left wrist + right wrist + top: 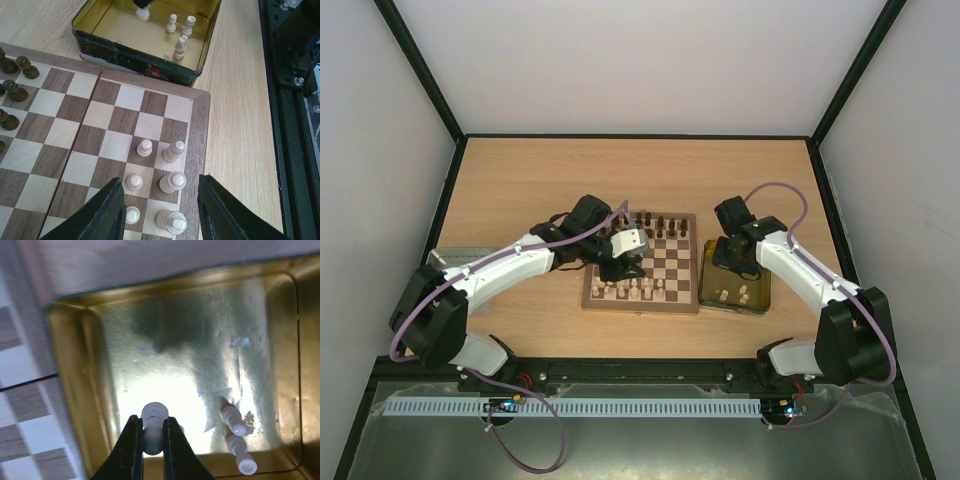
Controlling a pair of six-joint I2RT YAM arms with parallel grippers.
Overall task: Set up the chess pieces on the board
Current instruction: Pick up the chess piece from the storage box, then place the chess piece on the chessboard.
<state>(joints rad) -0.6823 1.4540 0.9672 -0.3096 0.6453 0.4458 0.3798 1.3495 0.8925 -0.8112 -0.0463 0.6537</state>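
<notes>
Board [125,130]: dark brown and cream checks, plain brown border | cream chess pieces [173,181], lower centre: pale cream | dark chess pieces [15,91], left edge: dark brown | tin [145,67], top of frame: shiny gold inside, dark green outer wall with red-and-white print | table [240,125]: light wood grain

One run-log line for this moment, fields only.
right gripper: shut on cream piece, inside gold tin | left gripper: open, over board corner

Upright chess pieces [172,181] — checked board [100,130]

No writing or label can be read anywhere
</notes>
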